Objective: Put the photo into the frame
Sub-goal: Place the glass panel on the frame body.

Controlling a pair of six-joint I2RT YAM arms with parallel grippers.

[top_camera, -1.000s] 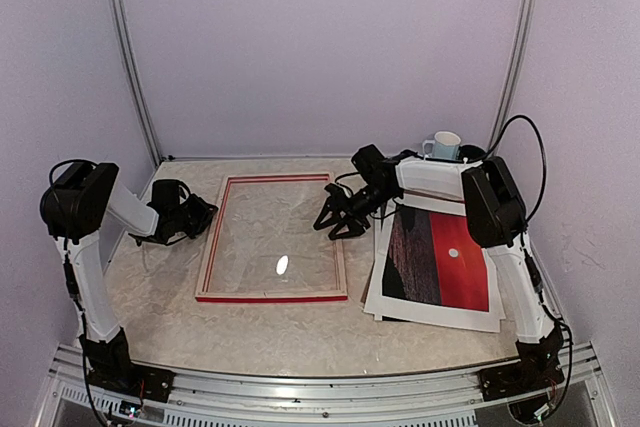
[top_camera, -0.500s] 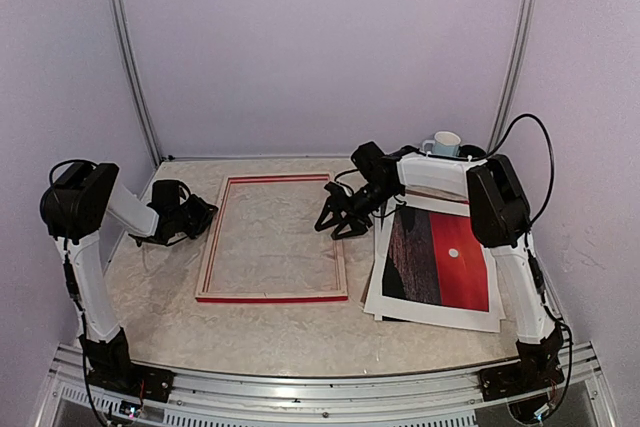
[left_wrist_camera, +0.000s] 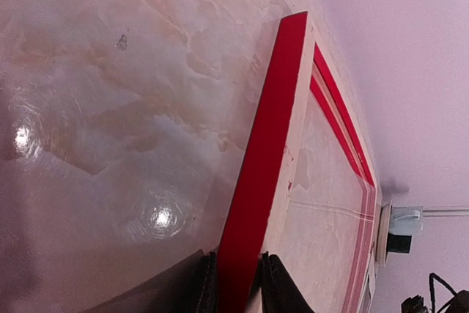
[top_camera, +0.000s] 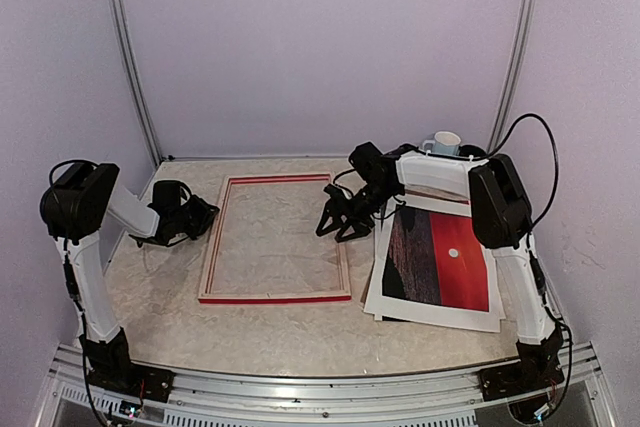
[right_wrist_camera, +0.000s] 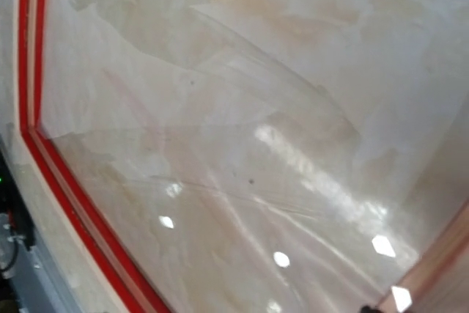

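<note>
Marbled tabletop [top_camera: 300, 332] is occupied left of centre by the frame [top_camera: 275, 239], long axis running near to far, its left rail pinched by the left gripper [top_camera: 195, 219]. Above its right rail the right gripper [top_camera: 340, 225] is held spread and empty. The photo [top_camera: 440, 257] is laid face up just to the right, lengthwise alike, with a white mug [top_camera: 441, 145] behind it.

The top camera looks down from high on the near side of the frame [top_camera: 275, 297], far enough to take in all of it. The left wrist camera lies low, tight against the frame's left rail, sighting along it. The right wrist camera looks down closely into the frame's opening, probably from its right side; all three share the frame
</note>
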